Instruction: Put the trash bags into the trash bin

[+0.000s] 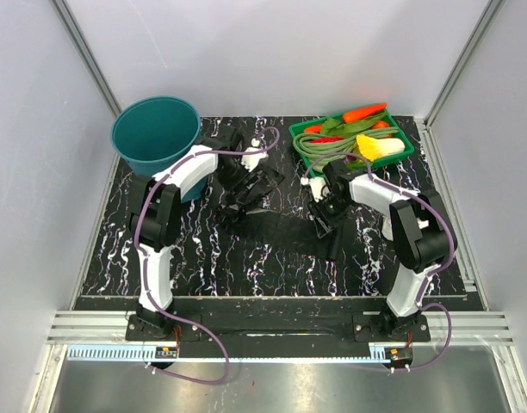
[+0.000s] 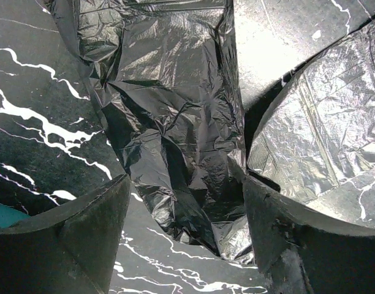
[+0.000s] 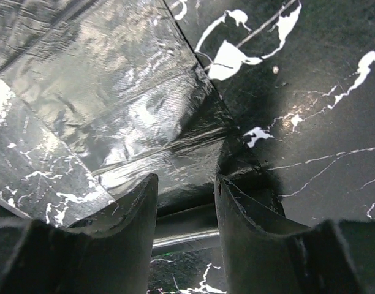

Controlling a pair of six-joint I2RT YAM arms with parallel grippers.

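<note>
Bags: two, both on the counter (image 1: 203, 249), neither in the bin (image 1: 156, 138).
- Crumpled bag (image 2: 175, 122): glossy black film, heavily creased, bunched in a heap at counter centre, just right of the bin's base.
- Flat bag (image 3: 132, 110): spread smooth on the counter, right of the crumpled one; the two lie close, and I cannot tell whether they touch.

Left gripper (image 2: 186, 184): sits low over the crumpled bag, jaws wide apart. A ridge of film runs up between the fingers (image 2: 83, 233), but neither pad presses it; nothing held.

Right gripper (image 3: 186, 179): down at the right end of the flat bag, jaws about half apart, with a clear gap between them. The film's edge lies just ahead of the tips. No clamp on it visible; I cannot tell whether the tips touch the film.

Bin: teal, round, upright at the far left corner of the counter, left arm's elbow beside its wall. Inside shows only teal.

Tray (image 1: 408, 148): green, far right corner, holding vegetables (image 1: 364, 113); well apart from both bags.
</note>
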